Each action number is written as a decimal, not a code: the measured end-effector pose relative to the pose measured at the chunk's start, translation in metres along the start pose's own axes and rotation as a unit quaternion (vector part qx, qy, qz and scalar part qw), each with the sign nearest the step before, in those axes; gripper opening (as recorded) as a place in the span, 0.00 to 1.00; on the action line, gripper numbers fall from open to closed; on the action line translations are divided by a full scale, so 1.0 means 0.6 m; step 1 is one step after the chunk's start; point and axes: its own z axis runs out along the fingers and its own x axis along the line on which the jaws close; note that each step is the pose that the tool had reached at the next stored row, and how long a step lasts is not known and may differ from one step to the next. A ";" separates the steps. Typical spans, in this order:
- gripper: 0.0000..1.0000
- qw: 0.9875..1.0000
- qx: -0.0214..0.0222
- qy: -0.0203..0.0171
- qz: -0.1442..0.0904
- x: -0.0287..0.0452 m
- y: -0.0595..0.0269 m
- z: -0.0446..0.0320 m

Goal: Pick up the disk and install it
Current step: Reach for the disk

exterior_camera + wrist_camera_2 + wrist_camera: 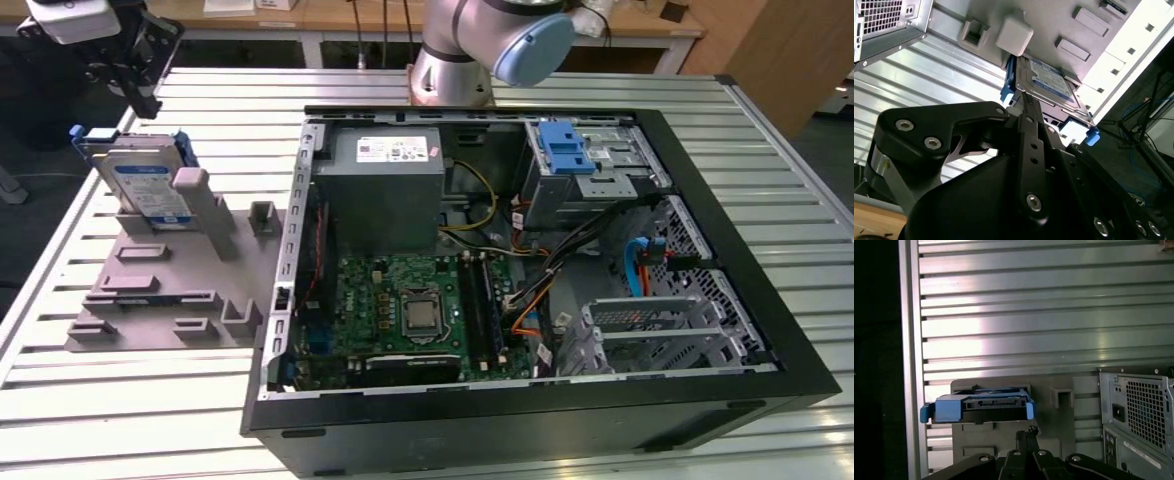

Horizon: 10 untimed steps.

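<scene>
Exterior view: the gripper (142, 104) hangs at the far corner of the tabletop (147, 410) on the exterior view's left, just above the disk (140, 180) and apart from it. The first wrist view shows the fingertips (1026, 432) pressed together with nothing between them; linkages fold symmetrically to either side. Disk position: standing on edge in a slot at the far end of a grey fixture (174, 295), which lies flat on the slatted tabletop just beside the open computer case (534, 435), on the exterior view's left of it. Label side of the disk faces the exterior camera; the blue carrier bracket (83, 135) shows along its top and sides. In the first wrist view the disk (981, 408) is seen edge-on, its connector edge framed by blue plastic, with the closed gripper just below its right end. In the second wrist view one finger (1026, 107) points at the bracket edge of the disk (1049, 80); whether it touches cannot be told there. Inside the case: grey power supply (387, 185) at the far side, green motherboard (400, 310) nearer the camera, a metal drive cage (607, 170) with a blue latch piece (571, 148) toward the exterior view's right. Disk not installed; it sits in the fixture outside the case.
</scene>
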 end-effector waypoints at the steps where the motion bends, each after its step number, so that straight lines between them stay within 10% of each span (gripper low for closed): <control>1: 0.11 1.000 0.000 0.000 0.000 0.003 0.001 0.000; 10: 0.11 1.000 0.000 0.000 0.000 0.041 0.006 0.006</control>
